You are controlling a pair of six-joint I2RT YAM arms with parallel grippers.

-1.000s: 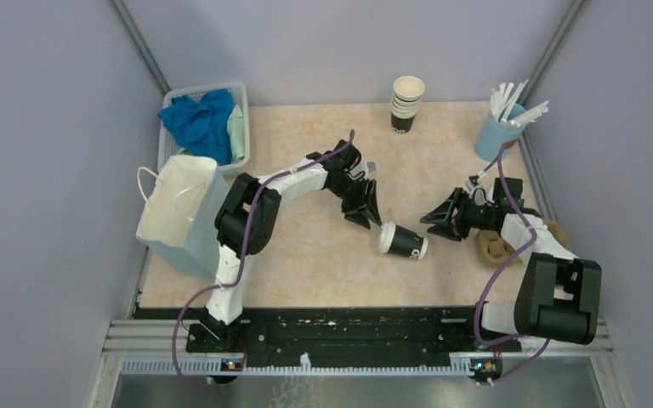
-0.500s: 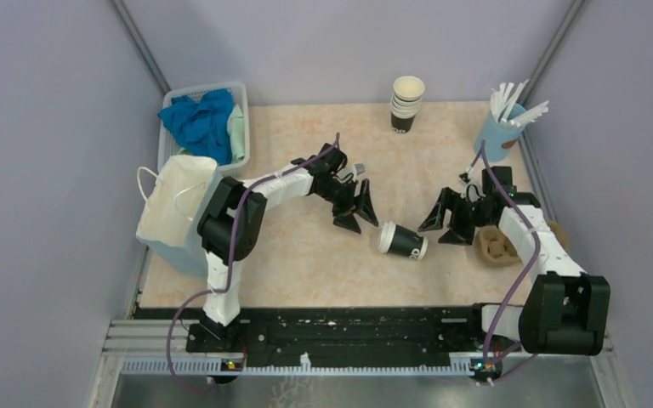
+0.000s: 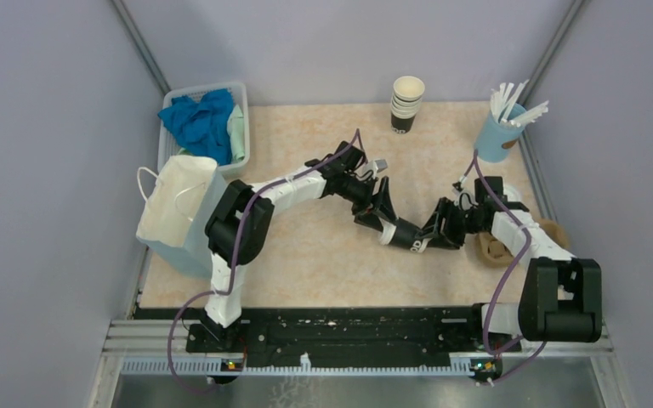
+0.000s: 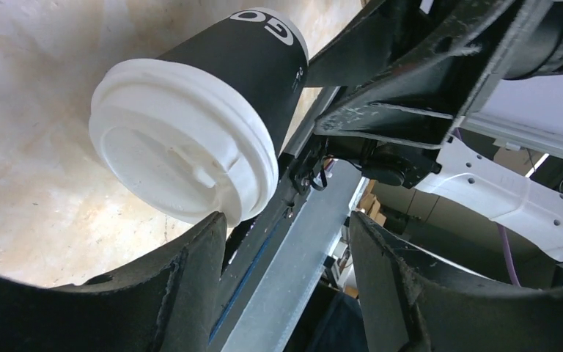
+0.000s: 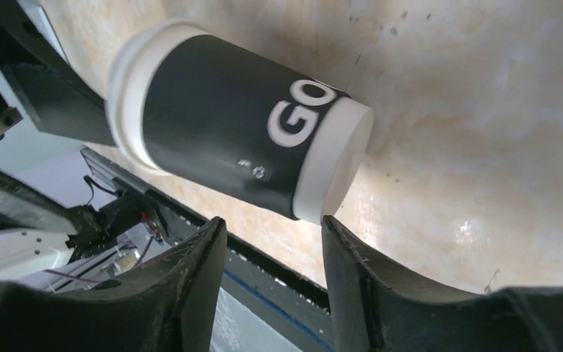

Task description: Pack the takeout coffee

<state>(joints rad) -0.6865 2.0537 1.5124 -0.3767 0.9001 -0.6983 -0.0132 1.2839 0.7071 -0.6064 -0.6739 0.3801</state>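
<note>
1. Top view. I see the takeout coffee [image 3: 405, 237] lying on its side on the table [image 3: 306, 255], just off the middle toward 4 o'clock. Its white lid points to 10 o'clock and its base to 4 o'clock.
2. Same view. The left gripper [image 3: 377, 218] sits at the cup's 10 o'clock, by the lid end. The right gripper [image 3: 439, 232] sits at its 3 o'clock, by the base end. The coffee lies between the two, close to both.
3. Left wrist view. The jaws stand well apart with nothing between them. The lid faces the camera at 11 o'clock of the gap, beyond the fingertips. Its rim meets the tip of the 9 o'clock finger, but I cannot tell whether they touch.
4. Right wrist view. The jaws stand apart and grip nothing. The cup lies crosswise just past the fingertips at 12 o'clock, with its dark wall above the gap. The base end is toward 1 o'clock and the lid toward 10 o'clock. White letters "GO" show on the wall.
5. Surroundings, top view, by the table's dial: a paper bag [image 3: 178, 208] at 9 o'clock, a basket [image 3: 240, 127] of blue cloth at 11, a stack of cups [image 3: 406, 104] at 1, and a blue holder [image 3: 495, 140] of white sticks at 2.
</note>
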